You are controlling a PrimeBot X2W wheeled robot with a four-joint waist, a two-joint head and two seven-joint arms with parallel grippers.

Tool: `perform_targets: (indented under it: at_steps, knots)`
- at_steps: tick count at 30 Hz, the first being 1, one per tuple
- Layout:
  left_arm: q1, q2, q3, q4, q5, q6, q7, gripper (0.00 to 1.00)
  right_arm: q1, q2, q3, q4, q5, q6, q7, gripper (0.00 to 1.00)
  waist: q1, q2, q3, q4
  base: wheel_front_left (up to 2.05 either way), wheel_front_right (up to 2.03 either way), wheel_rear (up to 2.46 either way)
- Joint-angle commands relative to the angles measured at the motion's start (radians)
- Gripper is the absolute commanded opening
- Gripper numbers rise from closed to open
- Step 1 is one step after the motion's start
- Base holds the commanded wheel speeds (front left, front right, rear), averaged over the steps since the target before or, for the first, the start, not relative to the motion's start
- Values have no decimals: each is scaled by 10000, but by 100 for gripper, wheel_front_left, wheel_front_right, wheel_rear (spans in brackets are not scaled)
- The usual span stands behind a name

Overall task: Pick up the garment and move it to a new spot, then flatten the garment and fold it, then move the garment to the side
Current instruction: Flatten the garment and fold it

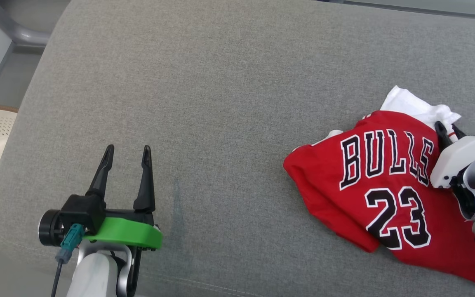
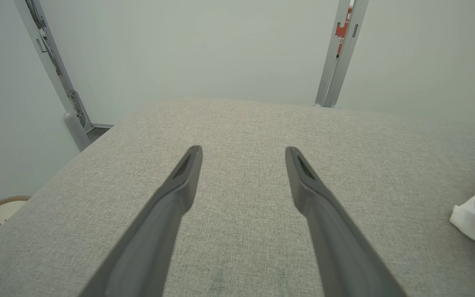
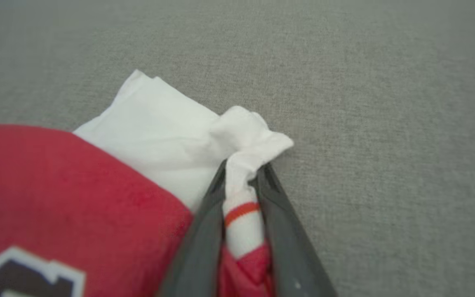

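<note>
The right gripper has its two dark fingers set narrow. They pinch a bunched white fold with a red stripe at the edge of the red sleeveless basketball jersey, which has black-and-white lettering and a white inner layer. In the head view this gripper bites the cloth near the 2 o'clock corner of the jersey. The body spreads away from the grip toward 7 to 9 o'clock, its long axis running roughly 11 to 5, rumpled on the grey woven-fabric cushion. The left gripper stands wide and empty, well apart, with the jersey at its 3 o'clock. By my judgement the lift belongs to the right arm, with bare cushion lying toward 9 o'clock.
</note>
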Motion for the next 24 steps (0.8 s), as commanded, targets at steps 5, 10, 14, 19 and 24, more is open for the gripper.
perform_targets:
  at_steps: [5,10,14,19,24]
  knots:
    - [-155,21,36,72,2,60,-31,100,-758,-236,427,173,338,1,-490,0,0,0,-146,-24,0,0,0]
    - [-76,21,67,99,33,16,-31,100,-2018,-487,511,496,221,1,-1139,0,0,0,-283,30,0,0,0]
    - [0,21,106,86,20,-12,-29,100,-3106,-550,470,739,-11,1,-1561,0,0,0,-364,136,0,0,0]
    - [143,21,145,91,-39,75,-29,100,-3661,-236,726,522,-291,1,-1886,0,0,0,-600,239,0,0,0]
    - [376,21,248,84,-55,121,-29,100,-2702,305,1564,-476,-428,1,-1988,0,0,0,-993,238,0,0,0]
